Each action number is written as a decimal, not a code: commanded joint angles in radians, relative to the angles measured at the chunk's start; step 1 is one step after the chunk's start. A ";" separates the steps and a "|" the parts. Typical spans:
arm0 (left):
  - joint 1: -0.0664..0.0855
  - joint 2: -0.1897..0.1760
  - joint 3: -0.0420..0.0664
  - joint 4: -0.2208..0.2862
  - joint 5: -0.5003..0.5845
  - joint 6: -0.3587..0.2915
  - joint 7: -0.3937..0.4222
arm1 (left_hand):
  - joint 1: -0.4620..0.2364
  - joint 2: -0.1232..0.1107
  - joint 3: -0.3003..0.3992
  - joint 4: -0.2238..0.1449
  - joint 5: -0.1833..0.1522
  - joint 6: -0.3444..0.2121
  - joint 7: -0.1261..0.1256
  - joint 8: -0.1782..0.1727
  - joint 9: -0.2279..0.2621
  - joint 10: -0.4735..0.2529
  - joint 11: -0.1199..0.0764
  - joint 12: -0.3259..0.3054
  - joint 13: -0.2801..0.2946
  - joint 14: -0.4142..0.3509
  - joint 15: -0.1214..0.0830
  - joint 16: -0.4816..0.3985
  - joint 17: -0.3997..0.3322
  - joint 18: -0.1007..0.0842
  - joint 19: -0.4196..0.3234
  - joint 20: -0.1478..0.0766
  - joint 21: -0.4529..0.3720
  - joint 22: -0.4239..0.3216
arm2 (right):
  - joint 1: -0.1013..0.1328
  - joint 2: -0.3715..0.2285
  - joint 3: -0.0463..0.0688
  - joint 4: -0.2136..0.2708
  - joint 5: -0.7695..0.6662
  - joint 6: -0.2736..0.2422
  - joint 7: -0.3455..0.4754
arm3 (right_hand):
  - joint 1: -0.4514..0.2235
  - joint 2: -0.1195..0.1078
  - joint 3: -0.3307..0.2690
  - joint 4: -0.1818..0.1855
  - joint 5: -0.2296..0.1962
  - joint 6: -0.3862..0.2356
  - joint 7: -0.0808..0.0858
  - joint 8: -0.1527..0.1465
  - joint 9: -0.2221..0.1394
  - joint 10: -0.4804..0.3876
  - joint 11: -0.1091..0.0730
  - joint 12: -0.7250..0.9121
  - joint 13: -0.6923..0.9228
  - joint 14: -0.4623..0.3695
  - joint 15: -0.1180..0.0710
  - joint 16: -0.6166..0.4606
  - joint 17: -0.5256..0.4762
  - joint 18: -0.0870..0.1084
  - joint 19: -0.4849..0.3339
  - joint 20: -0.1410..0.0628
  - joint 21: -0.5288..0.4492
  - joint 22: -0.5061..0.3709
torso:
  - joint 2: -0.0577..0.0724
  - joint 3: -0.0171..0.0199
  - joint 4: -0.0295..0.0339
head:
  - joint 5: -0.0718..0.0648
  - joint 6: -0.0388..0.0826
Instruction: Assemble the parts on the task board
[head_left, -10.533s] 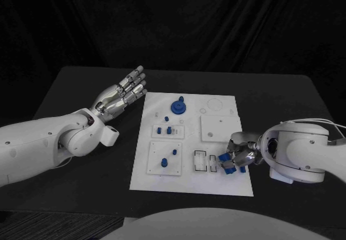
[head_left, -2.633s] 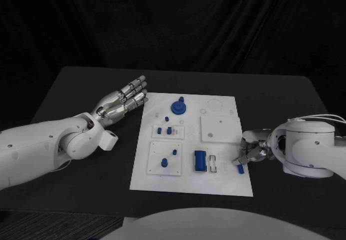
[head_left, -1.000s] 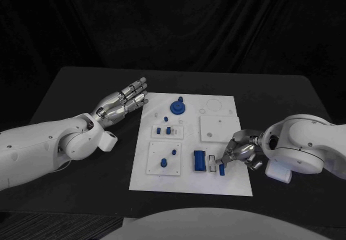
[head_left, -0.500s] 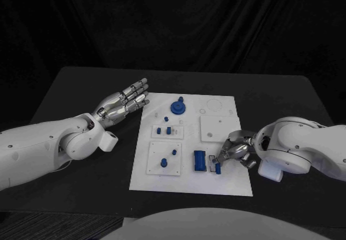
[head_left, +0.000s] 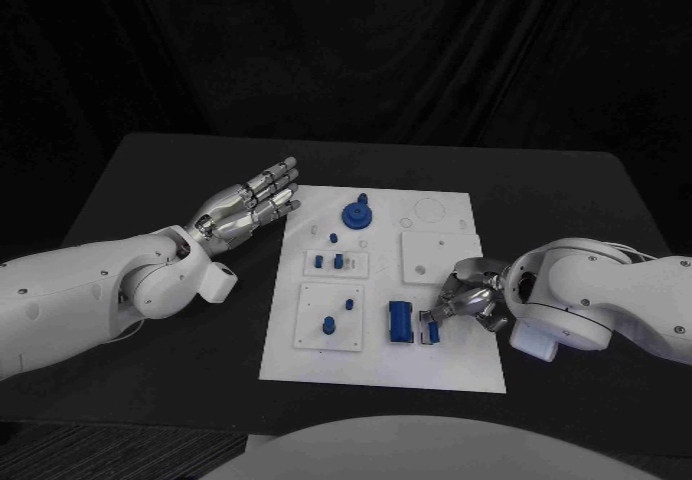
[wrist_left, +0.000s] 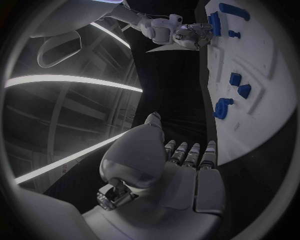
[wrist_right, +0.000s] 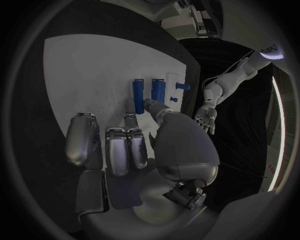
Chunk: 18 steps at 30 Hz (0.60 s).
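Lying in the middle of the black table (head_left: 159, 180), the flat white task board (head_left: 447, 365) carries its small blue parts: a round knobbed piece (head_left: 356, 213) at the far end, small pegs (head_left: 330, 261) in the left plates, and an upright blue block (head_left: 397, 322) seated near the right front. Just right of that block, the right hand (head_left: 464, 303) pinches a slim blue bar (head_left: 434, 330) over the slotted frame. The right wrist view shows what the head view also shows: two blue bars (wrist_right: 147, 93) standing side by side ahead of the fingertips (wrist_right: 152, 106), though which one touches them I cannot tell. The left hand (head_left: 248, 202) hovers off the board's far left edge, fingers straight and loosely spread, holding nothing; the left wrist view confirms this flat palm (wrist_left: 181, 170). Open table lies left of the board and beyond its far edge. No writing can be read.
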 joint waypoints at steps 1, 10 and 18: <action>-0.001 0.003 0.001 0.001 0.000 0.015 0.009 | 0.009 0.003 0.006 0.001 0.005 0.000 0.007 0.007 0.001 -0.002 0.006 -0.007 -0.001 0.000 0.008 -0.004 -0.001 0.015 -0.002 0.008 0.002 0.001 | -0.004 0.003 0.000 0.003 -0.022 -0.027 0.017 | -0.005 0.008 0.007 -0.011 -0.007 -0.001 -0.005 0.007 0.000 0.108 -0.008 0.001 0.263 0.100 0.000 0.000 0.244 0.013 0.005 0.003 -0.007 0.173 | 0.000 0.0000 0.0002 | -0.001 0.000; -0.001 0.005 0.001 0.003 0.000 0.019 0.011 | 0.012 0.004 0.008 0.000 0.007 0.004 0.010 0.008 0.002 -0.002 0.006 -0.007 -0.001 0.000 0.013 -0.004 -0.001 0.014 -0.002 0.011 0.002 0.001 | -0.005 0.006 0.000 0.011 -0.022 -0.032 0.014 | -0.025 0.007 -0.019 0.013 -0.033 0.001 -0.007 0.017 0.003 0.108 -0.011 0.001 0.263 0.098 -0.002 -0.004 0.234 0.015 0.000 0.001 -0.021 0.169 | 0.000 0.0002 0.0004 | 0.001 0.000; -0.001 0.006 0.001 0.005 0.000 0.022 0.011 | 0.015 0.005 0.010 -0.002 0.010 0.006 0.011 0.009 0.002 -0.002 0.005 -0.007 -0.001 0.000 0.016 -0.004 -0.001 0.014 -0.002 0.012 0.002 0.001 | -0.005 0.008 0.000 0.010 -0.023 0.007 -0.027 | -0.081 -0.014 -0.132 0.090 -0.167 -0.024 0.005 0.015 -0.007 0.108 -0.003 0.001 0.263 0.095 0.004 -0.009 0.220 0.021 -0.010 0.006 -0.056 0.160 | 0.001 0.0000 0.0005 | 0.005 0.000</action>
